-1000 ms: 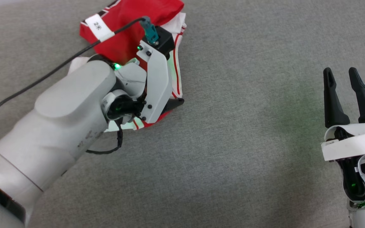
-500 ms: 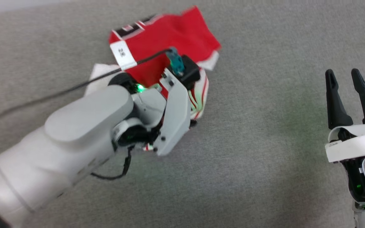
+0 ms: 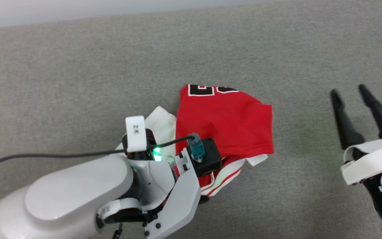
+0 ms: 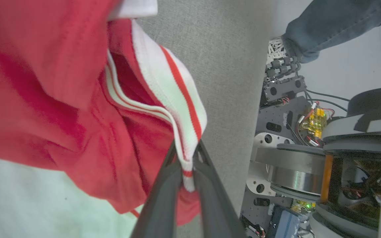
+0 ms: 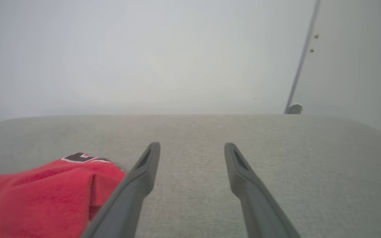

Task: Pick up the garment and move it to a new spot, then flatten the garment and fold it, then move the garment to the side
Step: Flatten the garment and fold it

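First step in hand, by the look of it: the pick-up and carry. The garment (image 3: 224, 122) sits bunched mid-way across the grey surface (image 3: 78, 66), lettering at its far edge. Next move, I'd judge: lift it clear and set it down on open surface without trapping folds. The left arm (image 3: 78, 199) reaches in from the near left, wrist tipped down over the near hem, and the left gripper (image 4: 185, 155) is pinched tight on the striped trim (image 4: 177, 99). The right gripper (image 3: 347, 89) hangs spread and empty, well to the right.
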### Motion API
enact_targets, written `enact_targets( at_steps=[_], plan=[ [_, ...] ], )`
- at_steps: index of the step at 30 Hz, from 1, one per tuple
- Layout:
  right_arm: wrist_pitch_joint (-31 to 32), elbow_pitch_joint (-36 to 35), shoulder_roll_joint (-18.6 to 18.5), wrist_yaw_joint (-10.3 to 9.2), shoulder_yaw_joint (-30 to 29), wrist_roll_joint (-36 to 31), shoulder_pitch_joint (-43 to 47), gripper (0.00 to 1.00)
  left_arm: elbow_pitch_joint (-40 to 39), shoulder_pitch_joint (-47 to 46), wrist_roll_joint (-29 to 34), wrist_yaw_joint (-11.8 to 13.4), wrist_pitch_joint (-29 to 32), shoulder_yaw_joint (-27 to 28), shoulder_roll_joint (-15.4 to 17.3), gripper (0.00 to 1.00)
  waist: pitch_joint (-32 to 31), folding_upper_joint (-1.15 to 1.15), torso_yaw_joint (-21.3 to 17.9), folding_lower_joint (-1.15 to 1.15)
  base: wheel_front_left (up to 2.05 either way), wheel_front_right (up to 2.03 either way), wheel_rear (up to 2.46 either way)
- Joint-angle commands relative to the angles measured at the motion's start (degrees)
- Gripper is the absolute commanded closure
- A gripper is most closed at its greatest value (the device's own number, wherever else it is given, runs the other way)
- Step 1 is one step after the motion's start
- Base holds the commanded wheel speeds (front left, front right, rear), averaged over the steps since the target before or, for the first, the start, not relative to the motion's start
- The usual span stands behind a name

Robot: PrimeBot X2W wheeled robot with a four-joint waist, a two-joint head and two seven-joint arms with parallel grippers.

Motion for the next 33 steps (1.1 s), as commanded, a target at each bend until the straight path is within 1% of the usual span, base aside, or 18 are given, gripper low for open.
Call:
enact_targets(
  at_steps=[1, 2, 3, 6, 8, 11, 13, 17, 20, 21, 22, 25, 29, 33],
  plan=[
    [0.8, -0.6, -2.0, -0.02, 2.1, 0.2, 0.2, 0.00, 0.5, 0.9, 1.3, -0.1, -1.7, 0.0, -0.3, 0.60, 0.0, 0.00, 0.8, 0.00, 0.00, 0.00, 0.00],
    [1.7, -0.9, -3.7, -0.02, 4.0, 0.4, -0.1, 0.00, 1.4, 1.0, 2.0, -0.1, -3.3, 0.1, -0.3, 0.14, 0.0, 0.00, 1.0, 0.00, 0.00, 0.00, 0.00],
    [2.7, -1.1, -5.7, -0.02, 5.9, 0.7, -0.3, 0.00, 2.0, 1.5, 2.8, -0.1, -4.7, 0.1, -0.5, 0.00, -0.1, 0.00, 1.3, 0.00, 0.00, 0.00, 0.00],
    [5.9, -2.3, -12.8, -0.03, 12.0, 1.5, -1.2, 0.00, 3.5, 2.6, 2.4, -0.1, -10.3, 0.0, -0.6, 0.00, -0.7, 0.00, 2.4, 0.00, 0.00, 0.00, 0.00],
    [7.8, -3.4, -17.0, -0.03, 15.2, 2.7, -2.4, 0.00, 4.3, 3.1, 1.9, -0.1, -14.6, 0.0, 0.1, 0.00, -1.2, 0.00, 3.4, 0.00, 0.00, 0.00, 0.00],
    [10.9, -5.5, -23.7, -0.03, 20.7, 4.8, -3.9, 0.00, 6.4, 4.6, 1.7, -0.1, -22.1, 0.6, 1.2, 0.00, -2.2, 0.00, 5.4, 0.00, 0.00, 0.00, 0.00],
    [12.6, -7.1, -27.7, -0.03, 24.0, 6.0, -5.2, 0.00, 8.8, 6.1, 2.3, 0.0, -27.6, 2.0, 1.6, 0.00, -2.9, 0.00, 6.9, 0.00, 0.00, 0.00, 0.00],
    [15.5, -11.0, -35.0, -0.03, 30.4, 7.9, -7.2, 0.00, 13.2, 10.8, 3.4, 3.0, -38.1, 4.6, 0.5, 0.00, -3.9, 0.00, 10.1, 0.00, 0.00, 0.00, 0.00],
    [17.8, -14.7, -39.7, -0.03, 34.8, 8.6, -8.1, 0.00, 15.9, 14.3, 2.7, 4.4, -43.8, 5.8, -0.3, 0.00, -4.4, 0.00, 12.3, 0.00, 0.00, 0.00, 0.00],
    [18.4, -15.6, -40.6, -0.03, 36.1, 8.9, -8.4, 0.00, 16.5, 15.5, 2.2, 4.7, -45.5, 6.3, -0.3, 0.00, -4.4, 0.00, 12.8, 0.00, 0.00, 0.00, 0.00],
    [18.4, -15.6, -40.6, -0.03, 36.1, 8.9, -8.4, 0.00, 16.5, 15.5, 2.2, 4.7, -45.5, 6.3, -0.3, 0.00, -4.4, 0.00, 12.8, 0.00, 0.00, 0.00, 0.00],
    [20.0, -17.2, -42.5, -0.03, 39.1, 7.8, -10.1, 0.00, 18.1, 18.3, 0.6, 5.9, -49.8, 8.0, -0.5, 0.00, -4.5, 0.00, 14.2, 0.00, 0.00, 0.00, 0.00],
    [21.1, -16.5, -42.4, -0.03, 44.0, 6.3, -12.4, 0.00, 19.1, 20.5, -1.1, 6.8, -53.8, 10.1, -0.4, 0.00, -4.0, 0.00, 15.8, 0.00, 0.00, 0.00, 0.00],
    [20.7, -13.7, -42.3, -0.03, 48.8, 3.6, -15.2, 0.00, 19.0, 22.3, -2.8, 7.4, -56.9, 12.2, 0.3, 0.00, -3.3, 0.00, 17.1, 0.00, 0.00, 0.00, 0.00]
  ],
)
